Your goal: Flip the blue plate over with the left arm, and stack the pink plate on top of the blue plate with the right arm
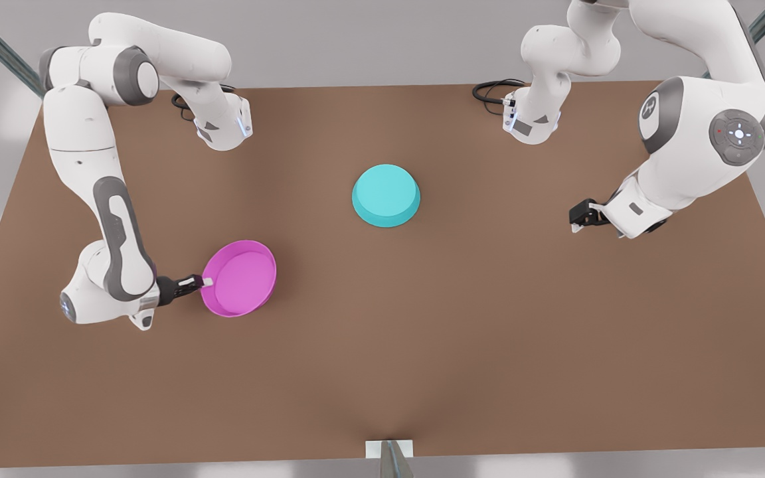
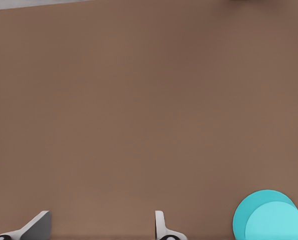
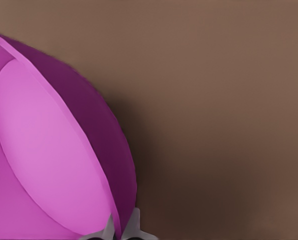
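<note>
The blue plate (image 1: 386, 196) is set upside down near the middle of the table (image 1: 489, 345). The pink plate (image 1: 239, 277) is placed toward the front view's left, nearer the camera, well apart from it, its rim pinched by the right gripper (image 1: 204, 282). The left gripper (image 1: 576, 222) is held over bare table at the front view's right, fingers parted

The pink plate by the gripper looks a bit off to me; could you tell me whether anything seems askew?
Yes. The pink plate is tilted rather than flat, the right gripper pinching its rim. The blue plate lies base-up on the table, apart. The left gripper hangs open, off to the side.
</note>
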Controlling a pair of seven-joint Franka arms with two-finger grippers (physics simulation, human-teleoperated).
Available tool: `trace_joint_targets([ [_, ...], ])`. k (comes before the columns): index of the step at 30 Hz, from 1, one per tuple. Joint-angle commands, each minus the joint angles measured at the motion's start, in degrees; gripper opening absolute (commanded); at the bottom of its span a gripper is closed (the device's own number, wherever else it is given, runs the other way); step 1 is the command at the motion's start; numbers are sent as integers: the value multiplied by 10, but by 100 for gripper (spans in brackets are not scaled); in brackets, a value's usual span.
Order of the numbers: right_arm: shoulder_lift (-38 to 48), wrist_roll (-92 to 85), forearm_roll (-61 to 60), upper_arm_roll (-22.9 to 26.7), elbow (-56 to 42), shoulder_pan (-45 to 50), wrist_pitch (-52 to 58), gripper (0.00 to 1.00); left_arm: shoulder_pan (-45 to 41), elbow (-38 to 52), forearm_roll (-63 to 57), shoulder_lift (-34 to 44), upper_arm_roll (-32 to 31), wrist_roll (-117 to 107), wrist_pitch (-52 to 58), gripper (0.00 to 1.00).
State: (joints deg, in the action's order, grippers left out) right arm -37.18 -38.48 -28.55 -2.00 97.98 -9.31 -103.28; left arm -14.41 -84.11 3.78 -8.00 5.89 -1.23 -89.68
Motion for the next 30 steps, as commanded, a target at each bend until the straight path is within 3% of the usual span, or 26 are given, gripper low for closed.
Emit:
trace_joint_targets([
  [1,0,2,3,0,1,1,-1,21,0,0,0,0,0,0,0,100],
  [30,-7,108,2,0,-2,64,59,21,-1,0,0,2,0,0,1,100],
])
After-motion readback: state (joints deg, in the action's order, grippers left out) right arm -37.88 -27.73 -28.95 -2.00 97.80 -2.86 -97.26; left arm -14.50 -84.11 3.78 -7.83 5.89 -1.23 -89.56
